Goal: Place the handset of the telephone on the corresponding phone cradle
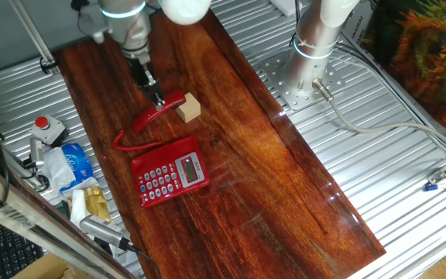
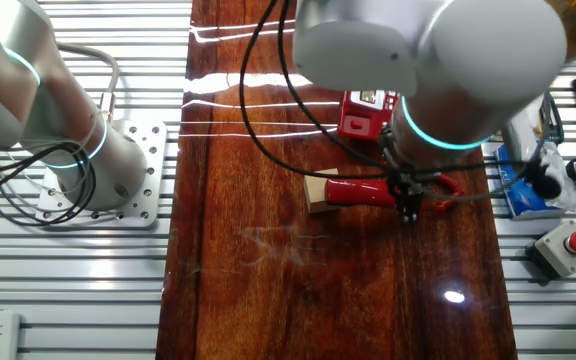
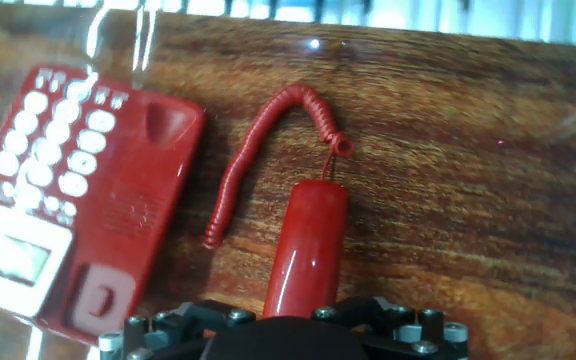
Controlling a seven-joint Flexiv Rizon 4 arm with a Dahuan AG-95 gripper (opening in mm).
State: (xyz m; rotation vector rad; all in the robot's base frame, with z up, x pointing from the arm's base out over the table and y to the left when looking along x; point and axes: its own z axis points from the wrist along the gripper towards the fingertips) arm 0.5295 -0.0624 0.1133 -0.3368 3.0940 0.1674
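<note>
The red handset (image 1: 165,108) lies slanted on the wooden table, behind the telephone (image 1: 169,172). My gripper (image 1: 158,98) comes down on its middle and is shut on it. In the other fixed view the gripper (image 2: 406,205) stands at the right end of the handset (image 2: 360,192). In the hand view the handset (image 3: 308,245) runs up from between the jaws, low over the wood, and its coiled cord (image 3: 253,160) curves down beside the telephone (image 3: 78,190). The phone cradle (image 3: 133,220) is the red strip on the telephone's back side and holds nothing.
A tan wooden cube (image 1: 190,108) touches or nearly touches the handset's far end, as the other fixed view (image 2: 318,190) also shows. A grey box with a red button (image 1: 45,128) and loose packets (image 1: 76,167) lie off the table's left edge. A second arm's base (image 1: 316,39) stands at the back right.
</note>
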